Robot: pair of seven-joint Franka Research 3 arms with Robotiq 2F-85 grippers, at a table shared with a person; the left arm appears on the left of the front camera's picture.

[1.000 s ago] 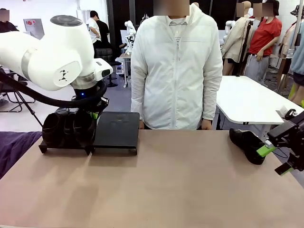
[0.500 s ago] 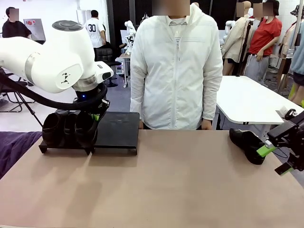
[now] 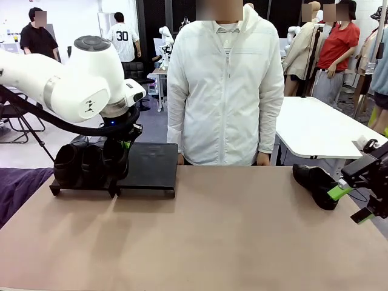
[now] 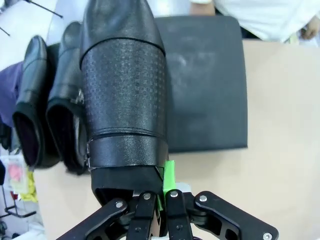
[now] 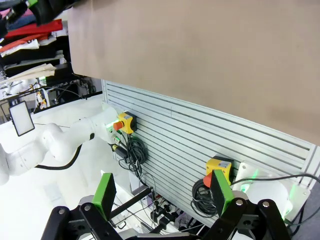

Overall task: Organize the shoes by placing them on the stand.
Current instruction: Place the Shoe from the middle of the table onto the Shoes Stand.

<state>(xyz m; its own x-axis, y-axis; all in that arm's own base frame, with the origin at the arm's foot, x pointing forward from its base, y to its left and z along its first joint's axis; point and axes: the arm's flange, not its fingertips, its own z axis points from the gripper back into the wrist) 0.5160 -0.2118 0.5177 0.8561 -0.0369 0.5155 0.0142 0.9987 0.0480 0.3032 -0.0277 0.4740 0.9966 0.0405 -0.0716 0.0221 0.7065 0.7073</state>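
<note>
Left gripper [image 4: 162, 194] edged right, clamping shoe [image 4: 125, 90] over stand [image 4: 210, 85], beside two shoes [image 4: 31, 95].

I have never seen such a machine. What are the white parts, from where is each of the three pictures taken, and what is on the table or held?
These are two white robot arms at a table, facing a person in a white jacket. The front view comes from a fixed camera between the arms. Each other picture comes from a camera on one arm's wrist, looking along its claw. The left arm reaches over a low black stand. The left claw is shut on the open end of a black shoe, beside two more shoes on the stand; the other panel is bare. A fourth shoe lies on the table near the right claw, which is open and holds nothing.
</note>
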